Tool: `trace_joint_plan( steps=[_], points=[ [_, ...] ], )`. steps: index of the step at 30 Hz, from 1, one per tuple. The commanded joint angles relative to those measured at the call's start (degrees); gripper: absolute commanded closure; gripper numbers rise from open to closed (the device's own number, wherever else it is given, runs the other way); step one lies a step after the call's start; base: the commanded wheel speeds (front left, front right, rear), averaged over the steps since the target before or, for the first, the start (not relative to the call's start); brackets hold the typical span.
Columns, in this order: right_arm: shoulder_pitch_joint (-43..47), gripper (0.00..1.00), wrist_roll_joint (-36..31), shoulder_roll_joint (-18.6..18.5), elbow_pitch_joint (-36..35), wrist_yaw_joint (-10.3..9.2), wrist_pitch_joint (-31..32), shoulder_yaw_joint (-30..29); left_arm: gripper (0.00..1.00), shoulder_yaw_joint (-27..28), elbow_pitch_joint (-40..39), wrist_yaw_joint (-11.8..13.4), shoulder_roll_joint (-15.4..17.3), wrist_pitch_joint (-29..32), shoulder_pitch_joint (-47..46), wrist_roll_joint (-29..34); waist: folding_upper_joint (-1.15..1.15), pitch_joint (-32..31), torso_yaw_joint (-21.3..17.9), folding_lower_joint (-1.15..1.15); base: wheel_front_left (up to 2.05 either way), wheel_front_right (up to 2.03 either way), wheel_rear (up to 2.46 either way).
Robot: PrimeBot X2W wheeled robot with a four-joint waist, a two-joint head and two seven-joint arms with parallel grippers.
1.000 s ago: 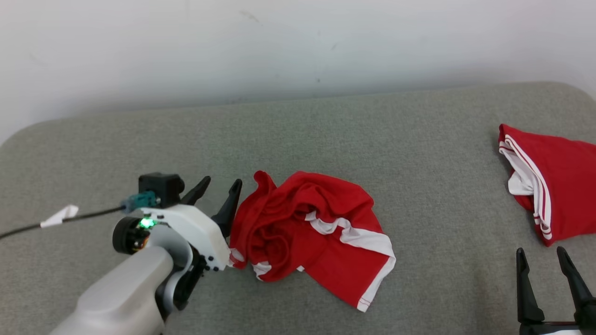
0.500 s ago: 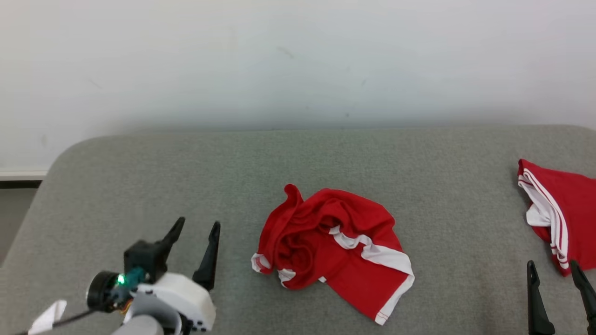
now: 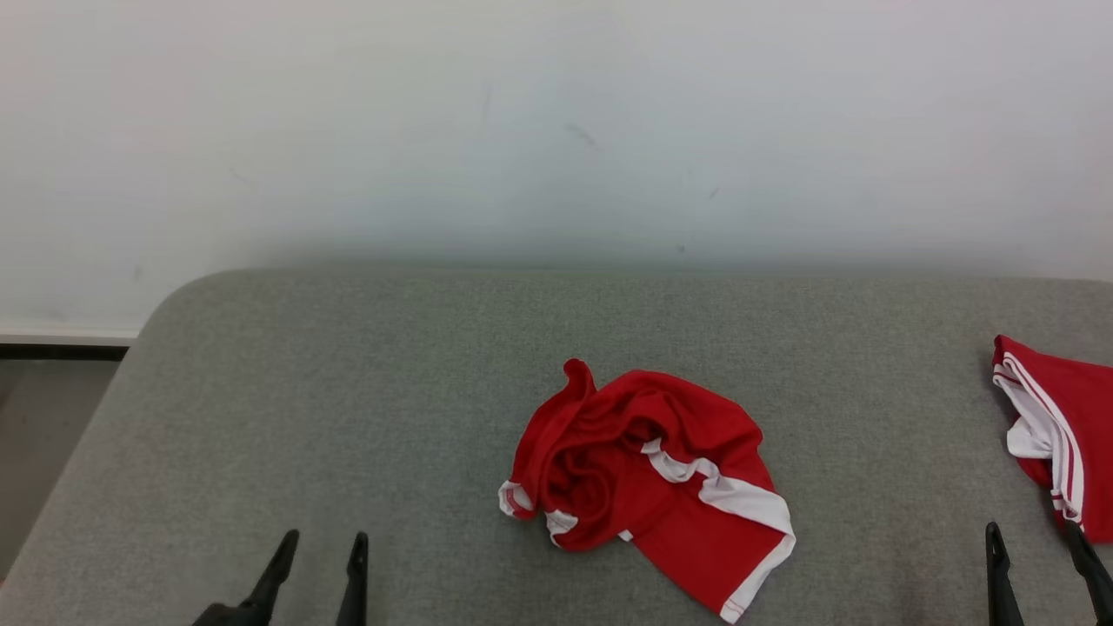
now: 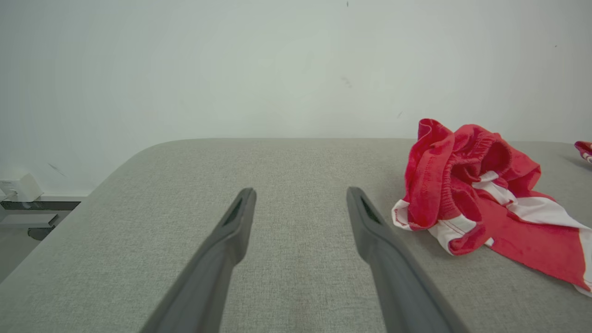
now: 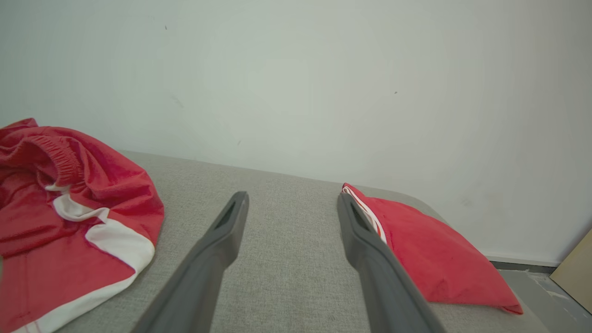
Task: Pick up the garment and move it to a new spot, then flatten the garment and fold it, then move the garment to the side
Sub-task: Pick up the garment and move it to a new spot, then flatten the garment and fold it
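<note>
A plain white wall [image 3: 556, 130], faintly scuffed, stands behind a grey fabric-covered table [image 3: 348, 391] with rounded corners. Off its left end a pale baseboard [image 3: 61, 333] meets a dull grey floor [image 3: 35, 435]. Past the right end there is a tan board [image 5: 578, 273]. The light is soft and even.

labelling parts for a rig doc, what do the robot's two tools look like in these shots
The two match. The left tool has two long, slim fingers in matte dark grey. They taper to blunt tips, and each has a narrow recessed slot on its inner face near the tip. The right tool has the same shape and colour.
</note>
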Motion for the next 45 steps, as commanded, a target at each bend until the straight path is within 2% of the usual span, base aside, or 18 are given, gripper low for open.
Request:
trace_joint_plan(
  steps=[1, 6, 9, 21, 30, 45],
  points=[
    [0.8, 0.00, 0.3, -0.1, 0.1, -0.13, -0.2, -0.3, 0.00, 0.5, -0.1, -0.5, -0.3, 0.0, 1.1, 0.5, 0.00, -0.2, -0.1, 0.00, 0.00, 0.00, 0.00],
    [1.7, 0.00, 2.5, 0.0, 0.9, -0.13, -0.2, 0.0, 0.00, 5.6, 0.1, -5.6, -4.2, 0.0, 4.1, 4.6, 0.00, -0.9, -1.1, 0.00, 0.00, 0.00, 0.00],
    [2.0, 0.00, 2.9, 0.0, 1.2, -0.13, -0.2, 0.7, 0.00, 8.1, 0.6, -7.8, -6.1, 0.0, 5.2, 6.9, 0.00, -1.2, -2.0, 0.00, 0.00, 0.00, 0.00],
    [1.4, 0.00, 3.5, 0.0, 2.2, -0.13, -0.2, 1.8, 0.00, 15.1, 1.9, -14.3, -11.2, 0.0, 6.2, 12.7, 0.00, -1.6, -3.7, 0.00, 0.00, 0.00, 0.00],
    [1.2, 0.00, 3.9, 0.0, 2.5, -0.13, -0.2, 2.2, 0.00, 18.1, 2.9, -17.2, -13.4, 0.0, 6.2, 15.6, 0.00, -1.6, -4.4, 0.00, 0.00, 0.00, 0.00],
    [1.0, 0.00, 4.2, 0.0, 2.5, -0.13, -0.2, 2.3, 0.00, 20.6, 3.3, -19.4, -15.0, 0.0, 5.6, 18.1, 0.00, -1.5, -4.6, 0.00, 0.00, 0.00, 0.00]
  ],
)
